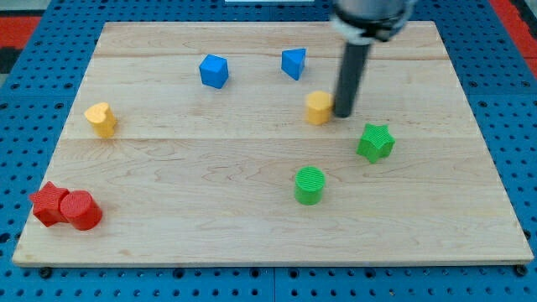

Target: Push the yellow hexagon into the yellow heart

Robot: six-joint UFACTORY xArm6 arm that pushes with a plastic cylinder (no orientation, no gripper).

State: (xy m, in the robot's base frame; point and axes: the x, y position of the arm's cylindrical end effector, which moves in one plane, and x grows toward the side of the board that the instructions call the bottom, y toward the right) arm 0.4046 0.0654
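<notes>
Touching the yellow hexagon (319,107) from the view's right, my tip (344,114) (a jawless tool), yellow heart (101,119) well apart, pale wooden board (252,226).

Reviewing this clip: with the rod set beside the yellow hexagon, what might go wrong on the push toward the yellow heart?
1. My tip sits at the yellow hexagon's right edge; an off-centre contact could let it slip aside over the long run to the yellow heart at the view's left.
2. A drift toward the view's top might clip the blue cube.
3. Too hard a final push may knock the heart toward the board's left edge.
</notes>
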